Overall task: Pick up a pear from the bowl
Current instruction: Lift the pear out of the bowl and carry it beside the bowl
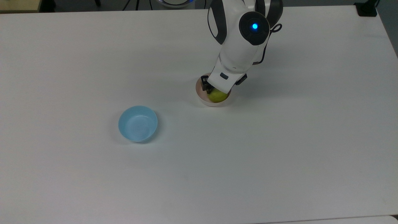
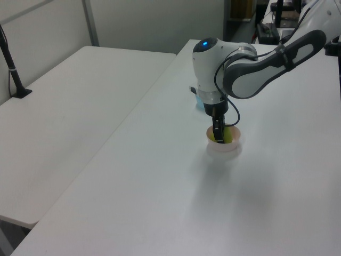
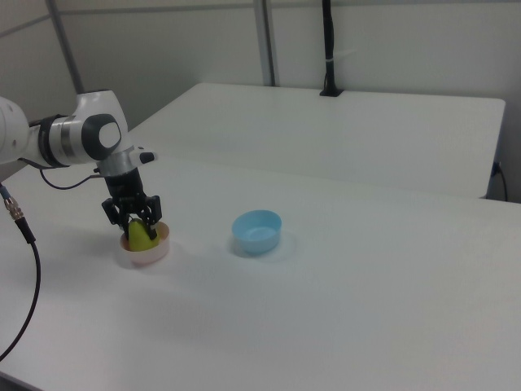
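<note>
Here the end effector (image 3: 137,226) grips the half-hidden pear (image 1: 217,96) inside the bowl (image 1: 214,103).

No readable text, label, brand, number or sign shows in any view.

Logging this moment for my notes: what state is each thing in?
Small yellow-green pear: upright in the pink-white bowl, not lifted.
Pale pink-white round plastic bowl: upright on the table, holding the pear.
Light blue round plastic bowl: upright, empty.
Pincer: lowered, fingers astride the pear.
</note>
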You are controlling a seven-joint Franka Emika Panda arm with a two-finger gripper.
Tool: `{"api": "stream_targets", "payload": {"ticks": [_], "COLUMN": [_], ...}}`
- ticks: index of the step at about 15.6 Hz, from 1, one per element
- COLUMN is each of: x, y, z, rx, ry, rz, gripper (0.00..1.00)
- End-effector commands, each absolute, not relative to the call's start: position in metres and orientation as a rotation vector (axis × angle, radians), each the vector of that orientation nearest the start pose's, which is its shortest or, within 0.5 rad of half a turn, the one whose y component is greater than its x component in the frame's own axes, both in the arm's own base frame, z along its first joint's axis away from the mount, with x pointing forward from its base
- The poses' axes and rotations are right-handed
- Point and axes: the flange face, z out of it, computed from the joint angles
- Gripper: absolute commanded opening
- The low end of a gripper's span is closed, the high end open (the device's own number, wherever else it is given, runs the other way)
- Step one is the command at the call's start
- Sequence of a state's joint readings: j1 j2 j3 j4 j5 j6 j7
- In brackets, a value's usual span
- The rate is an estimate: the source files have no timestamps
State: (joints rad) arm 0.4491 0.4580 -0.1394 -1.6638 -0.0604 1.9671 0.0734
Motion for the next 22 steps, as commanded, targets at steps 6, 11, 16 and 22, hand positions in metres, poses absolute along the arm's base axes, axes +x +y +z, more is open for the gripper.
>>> {"api": "stream_targets", "payload": {"ticks": [6,11,16,22], "x": [0.621,0.615,0.62,0.632], "y": [0.179,0.113,0.021,-0.014], "z": [0.389,0.437,0.419,0.356], "rx": [-3.217,-3.158,-3.144,-3.195], "ry": [-0.44,-0.404,-0.371,-0.397], "rz": [0.124,0.195,0.295,0.385], "gripper": [0.21,0.22,0.23,0.29]}}
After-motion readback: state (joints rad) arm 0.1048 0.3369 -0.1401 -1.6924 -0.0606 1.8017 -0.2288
